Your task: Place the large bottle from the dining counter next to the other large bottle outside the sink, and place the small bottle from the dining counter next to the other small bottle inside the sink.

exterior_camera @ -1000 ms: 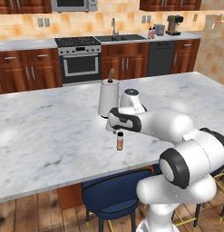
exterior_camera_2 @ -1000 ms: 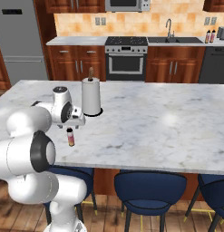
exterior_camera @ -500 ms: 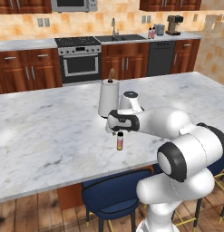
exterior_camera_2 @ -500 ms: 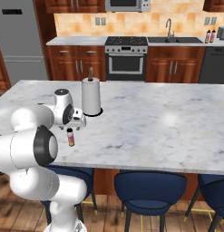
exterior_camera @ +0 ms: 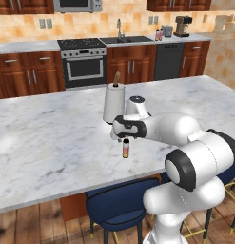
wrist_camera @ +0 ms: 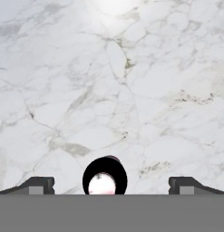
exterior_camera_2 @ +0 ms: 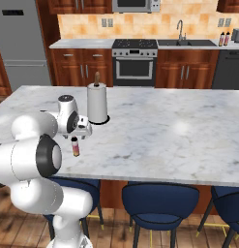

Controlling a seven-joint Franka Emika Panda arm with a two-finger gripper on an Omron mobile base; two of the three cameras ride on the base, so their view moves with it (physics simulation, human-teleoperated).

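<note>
Marble dining counter (exterior_camera: 52, 143), stove at 12 o'clock; gripper (wrist_camera: 111, 185) spread wide, ungrasping, now lower over small bottle (exterior_camera: 125, 148).

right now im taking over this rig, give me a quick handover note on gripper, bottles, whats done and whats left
Gripper: open, poised straight above the small bottle, fingers either side of its cap, nothing held.
Small bottle: upright on the dining counter, in front of the paper towel roll, near the front edge.
Sink is on the far counter beside the stove; two bottles stand outside it to its right.
No large bottle can be made out on the dining counter in these views.
Done: large bottle delivered next to the other large one.
Left: lower, grip the small bottle, carry it into the sink next to the other small one.
</note>
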